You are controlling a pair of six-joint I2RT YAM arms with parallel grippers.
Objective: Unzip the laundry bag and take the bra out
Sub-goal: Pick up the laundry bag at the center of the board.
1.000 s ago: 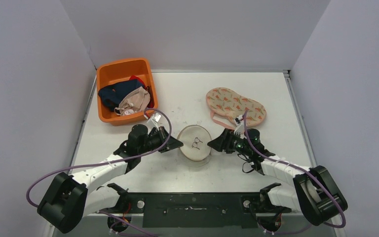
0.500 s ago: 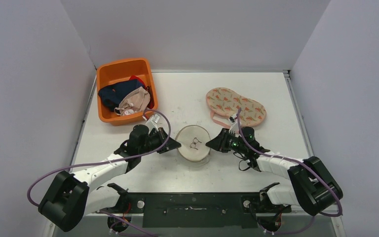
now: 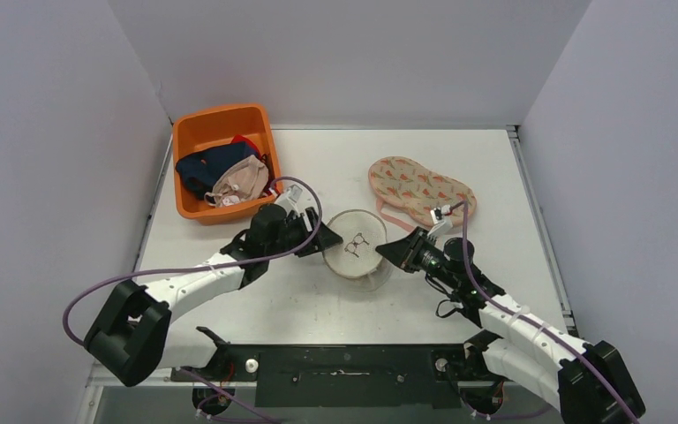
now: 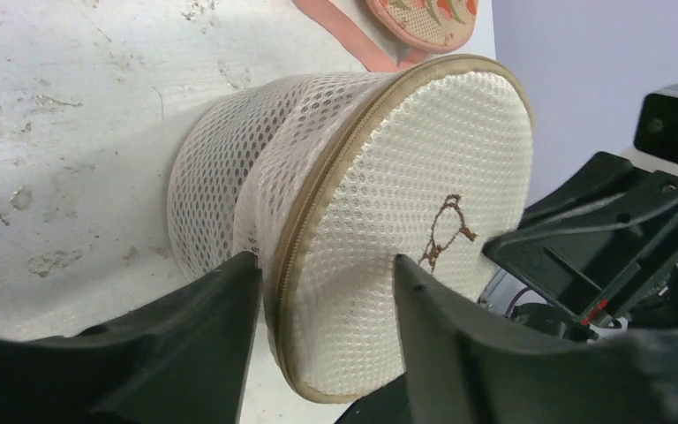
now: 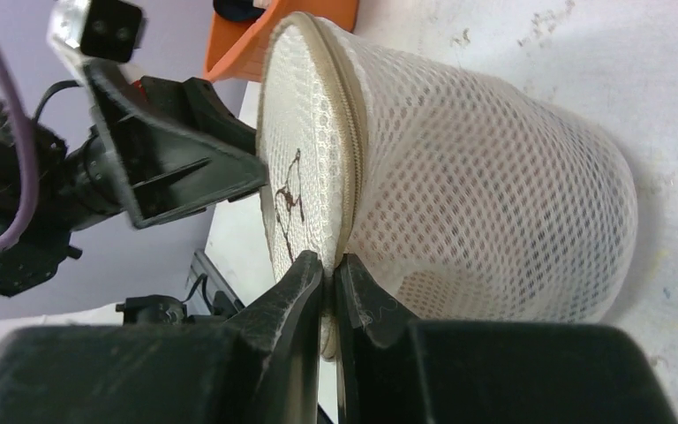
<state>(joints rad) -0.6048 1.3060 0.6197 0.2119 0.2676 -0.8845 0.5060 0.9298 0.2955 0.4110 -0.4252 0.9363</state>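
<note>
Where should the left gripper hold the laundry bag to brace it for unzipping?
Grip the tan zipper band where lid meets wall, coming from the robot's left. The laundry bag is a soft mesh drum, and that seam is likely its firmest edge. The left gripper straddles it there, jaws open, opposite the right gripper pinching the rim.

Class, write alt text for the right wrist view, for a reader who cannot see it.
A white mesh laundry bag rests on a table, its zipped rim pinched by the right pincer. The left pincer points at its lid, with an orange bin behind.
</note>
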